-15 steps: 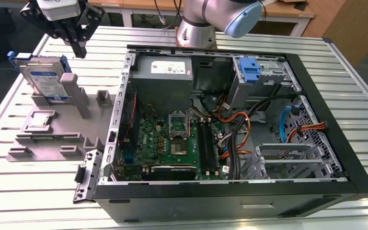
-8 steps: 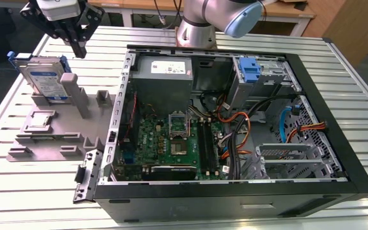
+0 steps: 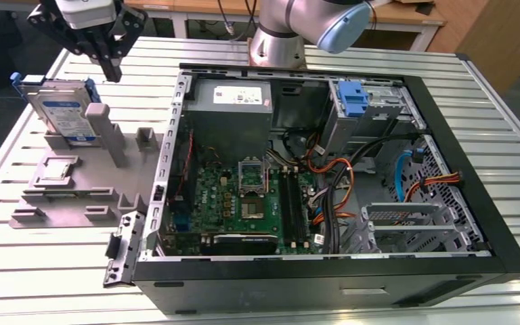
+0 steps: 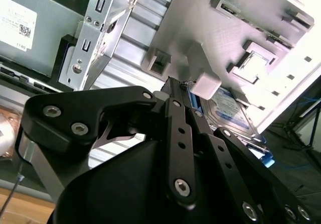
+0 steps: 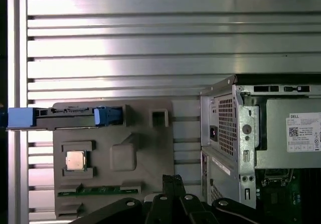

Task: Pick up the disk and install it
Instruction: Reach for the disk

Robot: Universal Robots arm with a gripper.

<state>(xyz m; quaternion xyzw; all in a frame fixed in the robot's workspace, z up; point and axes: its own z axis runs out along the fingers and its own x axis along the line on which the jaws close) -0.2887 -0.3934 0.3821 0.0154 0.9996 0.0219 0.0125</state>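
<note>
At the far left of the exterior view, the disk (image 3: 64, 112) stands upright on its edge in a slot of a grey printed fixture (image 3: 61, 198) on the slatted metal table (image 3: 513, 169). Its white-and-blue label faces the camera and a blue rail shows along its upper edge. A small square processor chip (image 3: 57, 169) lies in a recess of the same fixture, lower in the frame.

Just to the right of the disk, in the upper left of the frame, the gripper (image 3: 112, 72) hangs above the table with its black fingers pointing down. It is near the disk but not touching it. In the first wrist view the 2 fingertips (image 5: 168, 183) sit pressed together with nothing between them.

In the first wrist view the disk (image 5: 65, 117) appears edge-on along one side of the fixture (image 5: 150, 153), with the chip (image 5: 75, 160) close by.

The centre and right of the exterior view hold an open black computer case (image 3: 332, 274). Inside, from left to right, are a green motherboard (image 3: 242, 196), a grey power supply (image 3: 231, 101) with a white label at the upper centre, and a blue plastic bracket (image 3: 355, 101).
</note>
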